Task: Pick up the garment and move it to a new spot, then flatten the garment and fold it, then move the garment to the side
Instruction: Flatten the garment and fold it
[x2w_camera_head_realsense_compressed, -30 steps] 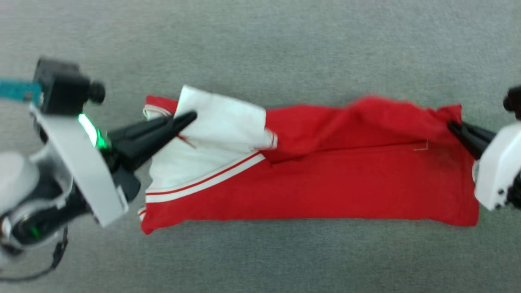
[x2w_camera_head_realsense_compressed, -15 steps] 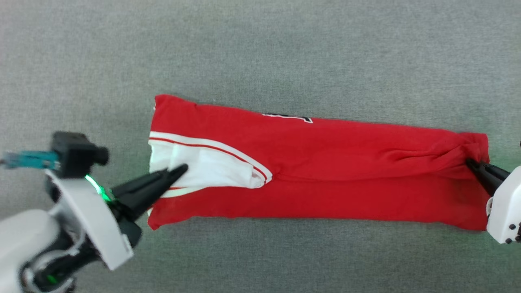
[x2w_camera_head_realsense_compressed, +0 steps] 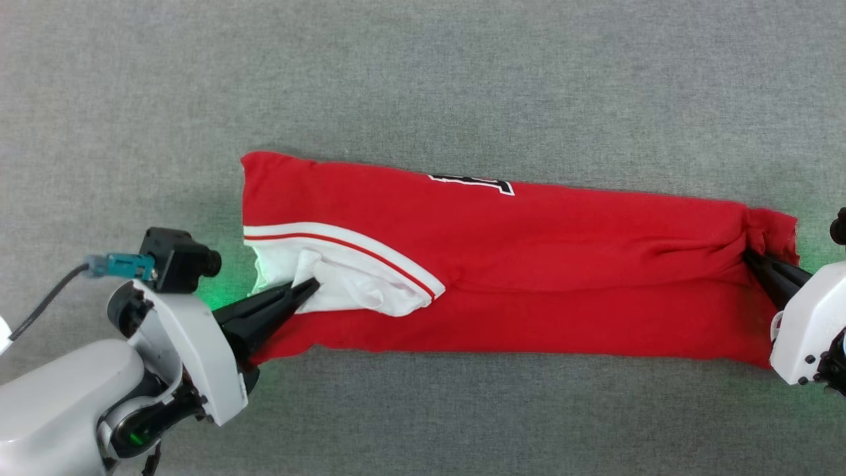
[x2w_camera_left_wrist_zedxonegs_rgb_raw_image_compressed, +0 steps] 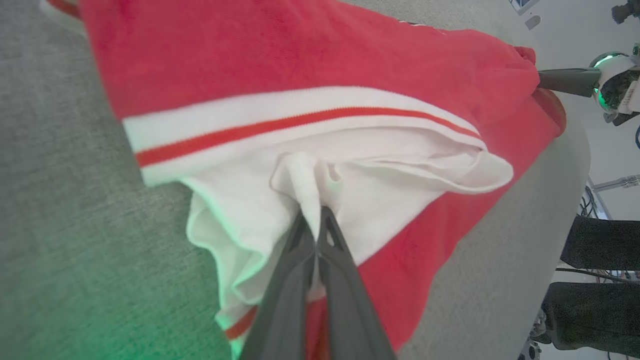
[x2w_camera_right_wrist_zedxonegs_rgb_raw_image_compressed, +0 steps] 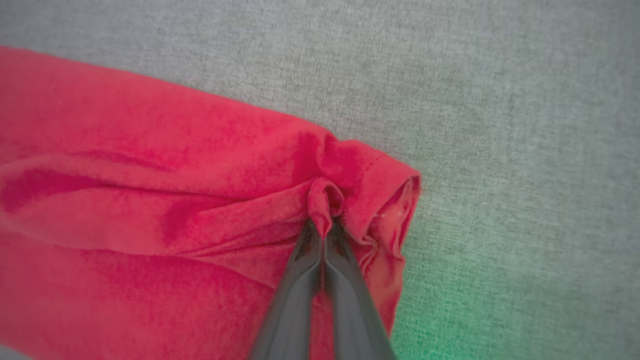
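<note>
Head view: garment (x2w_camera_head_realsense_compressed: pixel 529 264) lies folded into a long red band on the grey surface (x2w_camera_head_realsense_compressed: pixel 423 79), mid-frame. Left gripper (x2w_camera_head_realsense_compressed: pixel 309 289) is at its left end, tips on the white sleeve (x2w_camera_head_realsense_compressed: pixel 357 277). Right gripper (x2w_camera_head_realsense_compressed: pixel 750 256) is at its right end.

Left wrist view: left jaws together, clamped on a pinch of sleeve cloth, striped trim just above.

Right wrist view: right jaws together, clamped on a bunched fold of the red end. The rest of the garment lies on the surface.
</note>
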Controlling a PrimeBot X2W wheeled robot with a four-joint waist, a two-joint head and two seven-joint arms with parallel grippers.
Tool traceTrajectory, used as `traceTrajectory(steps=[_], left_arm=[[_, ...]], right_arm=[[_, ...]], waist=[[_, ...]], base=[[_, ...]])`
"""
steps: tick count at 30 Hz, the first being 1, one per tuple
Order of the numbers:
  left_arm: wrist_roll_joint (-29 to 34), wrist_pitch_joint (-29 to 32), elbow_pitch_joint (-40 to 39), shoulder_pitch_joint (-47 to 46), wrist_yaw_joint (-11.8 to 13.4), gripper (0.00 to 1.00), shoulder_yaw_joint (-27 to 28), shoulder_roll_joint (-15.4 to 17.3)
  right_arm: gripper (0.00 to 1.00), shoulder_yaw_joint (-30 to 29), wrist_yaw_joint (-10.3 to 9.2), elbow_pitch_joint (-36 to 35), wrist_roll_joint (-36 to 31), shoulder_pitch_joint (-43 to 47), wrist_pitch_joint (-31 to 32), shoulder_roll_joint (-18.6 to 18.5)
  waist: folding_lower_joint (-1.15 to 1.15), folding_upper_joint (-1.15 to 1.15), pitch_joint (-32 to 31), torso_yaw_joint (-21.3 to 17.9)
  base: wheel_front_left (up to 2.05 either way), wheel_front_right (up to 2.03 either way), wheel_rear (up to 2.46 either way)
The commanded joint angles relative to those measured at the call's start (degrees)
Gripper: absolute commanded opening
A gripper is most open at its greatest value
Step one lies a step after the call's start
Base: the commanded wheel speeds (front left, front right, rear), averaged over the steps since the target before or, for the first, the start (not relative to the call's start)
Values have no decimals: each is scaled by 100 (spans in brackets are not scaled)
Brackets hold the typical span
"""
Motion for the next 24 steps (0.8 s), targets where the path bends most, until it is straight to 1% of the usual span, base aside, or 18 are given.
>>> traceTrajectory(steps=[1, 2, 3, 4, 5, 10, 12, 13, 14, 16, 19, 24], left_arm=[[17, 23, 56, 56, 2, 23, -8, -60], [15, 21, 87, 77, 2, 40, -10, -78], [-16, -26, 117, 92, 3, 60, -10, -95], [-79, -83, 126, 106, 2, 99, -7, -112], [-129, -153, 123, 108, 2, 100, -5, -107], [-512, -569, 71, 214, 2, 100, 13, -37], [-575, -645, 65, 256, 2, 100, 33, -33], [-662, -766, 142, 368, 2, 100, 137, 6], [-662, -766, 142, 368, 2, 100, 137, 6], [-658, -828, 299, 542, 2, 100, 260, -36], [-701, -857, 550, 868, 2, 100, 656, -211], [-388, -848, 963, 1671, 2, 100, 1578, -609]], right_arm=[[16, 115, -8, 180, -75, 6, -19, 83], [36, 114, -8, 164, -73, -15, -63, 96], [50, 108, -8, 149, -66, -25, -115, 106], [98, 83, -7, 133, -65, -33, -160, 114], [100, 45, -7, 106, -70, -39, -200, 129], [100, -89, -7, -9, 42, 102, -263, 119], [100, -113, -7, -12, 72, 159, -244, 100], [100, -191, -7, -28, 136, 234, -207, 58], [100, -191, -7, -28, 136, 234, -207, 58], [100, -300, -7, -7, 172, 345, -192, 6], [100, -486, -7, 29, 251, 540, -167, -21], [100, -836, -7, 69, 352, 889, -155, -75]], waist=[[0, 0, -20, -16], [0, 0, -46, -23], [0, 0, -80, -26], [0, 0, -127, -25], [0, 0, -172, -21], [0, 0, -512, 63], [0, 0, -600, 88], [0, 0, -746, 136], [0, 0, -746, 136], [0, 0, -895, 201], [0, 0, -1094, 321], [0, 0, -1353, 535]], base=[[0, 0, 0], [0, 0, 0], [0, 0, 0], [0, 0, 0], [0, 0, 0], [0, 0, 0], [0, 0, 0], [0, 0, 0], [0, 0, 0], [0, 0, 0], [0, 0, 0], [0, 0, 0]])
